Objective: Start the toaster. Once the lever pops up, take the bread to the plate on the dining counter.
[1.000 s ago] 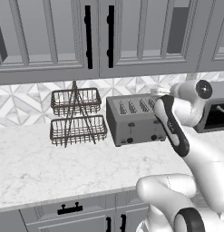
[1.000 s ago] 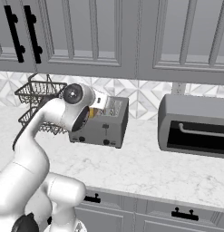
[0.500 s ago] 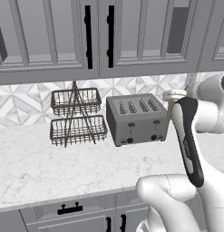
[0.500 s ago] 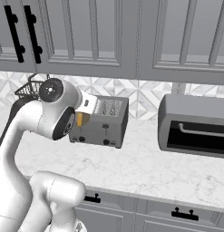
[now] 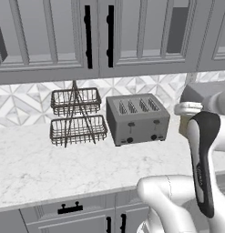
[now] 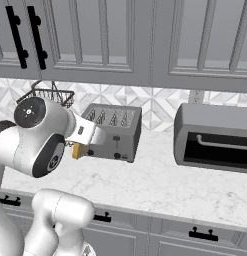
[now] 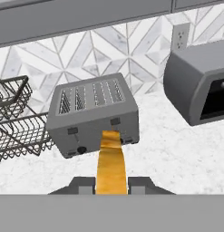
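1. The gripper [image 7: 111, 185] is closed around the bread [image 7: 110, 164], a golden-tan slice clamped edge-on between the 2 dark fingers, so only its narrow face shows from the hand camera.
2. The slice's long axis runs straight out from the fingers toward the toaster [image 7: 92, 113]. Its far end overlaps the toaster's front face in the hand view, but I cannot tell how much air lies between them.
3. From the right base camera, the bread [image 6: 75, 150] shows as a small orange patch under the white wrist, in front of the toaster [image 6: 113, 131] on its near side. It is out of the slots and off the counter.
4. From the left base camera, the toaster [image 5: 138, 119] sits on the marble counter [image 5: 50, 164] with its 4 slots showing empty. The wire basket rack [image 5: 78, 117] stands just beside it.
5. The grey oven-like appliance [image 6: 214, 136] stands well apart from the toaster on its other side.
6. My read is that toasting is done and the carry is the step in hand. Neither the plate nor the dining counter appears ahead of the hand, so I judge the move must turn away from this wall. The bread leads the fingers, so it would meet any obstacle first.
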Controlling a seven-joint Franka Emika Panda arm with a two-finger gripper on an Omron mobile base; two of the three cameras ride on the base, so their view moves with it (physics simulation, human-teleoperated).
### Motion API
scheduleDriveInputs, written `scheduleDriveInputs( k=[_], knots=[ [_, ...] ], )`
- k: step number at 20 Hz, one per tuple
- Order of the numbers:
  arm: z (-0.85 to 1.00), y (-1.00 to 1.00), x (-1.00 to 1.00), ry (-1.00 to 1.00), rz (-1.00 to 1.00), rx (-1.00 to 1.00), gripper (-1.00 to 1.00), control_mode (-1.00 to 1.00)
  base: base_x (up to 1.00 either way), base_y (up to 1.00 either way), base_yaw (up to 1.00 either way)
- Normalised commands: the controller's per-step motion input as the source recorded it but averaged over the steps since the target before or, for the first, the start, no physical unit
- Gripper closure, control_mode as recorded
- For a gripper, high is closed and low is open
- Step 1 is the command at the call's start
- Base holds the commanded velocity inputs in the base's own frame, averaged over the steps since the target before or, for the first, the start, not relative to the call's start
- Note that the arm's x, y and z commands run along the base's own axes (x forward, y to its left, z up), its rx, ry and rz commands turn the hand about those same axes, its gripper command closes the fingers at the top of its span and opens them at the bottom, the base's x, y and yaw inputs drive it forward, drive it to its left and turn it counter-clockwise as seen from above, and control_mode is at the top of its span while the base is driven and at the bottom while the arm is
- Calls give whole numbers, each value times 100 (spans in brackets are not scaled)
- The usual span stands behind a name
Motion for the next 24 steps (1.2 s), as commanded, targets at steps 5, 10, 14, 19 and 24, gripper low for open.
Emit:
scheduleDriveInputs(
  k=[5, 10, 14, 19, 24],
  knots=[
    [0, 0, 0, 0, 0, 0, 100, 100, -100, 0, -12],
    [0, 0, 0, 0, 0, 0, 100, 100, -70, -7, -35],
    [0, 0, 0, 0, 0, 0, 100, 100, 0, 0, -95],
    [0, 0, 0, 0, 0, 0, 100, 100, 0, 0, -96],
    [0, 0, 0, 0, 0, 0, 100, 100, 0, -16, -91]
  ],
)
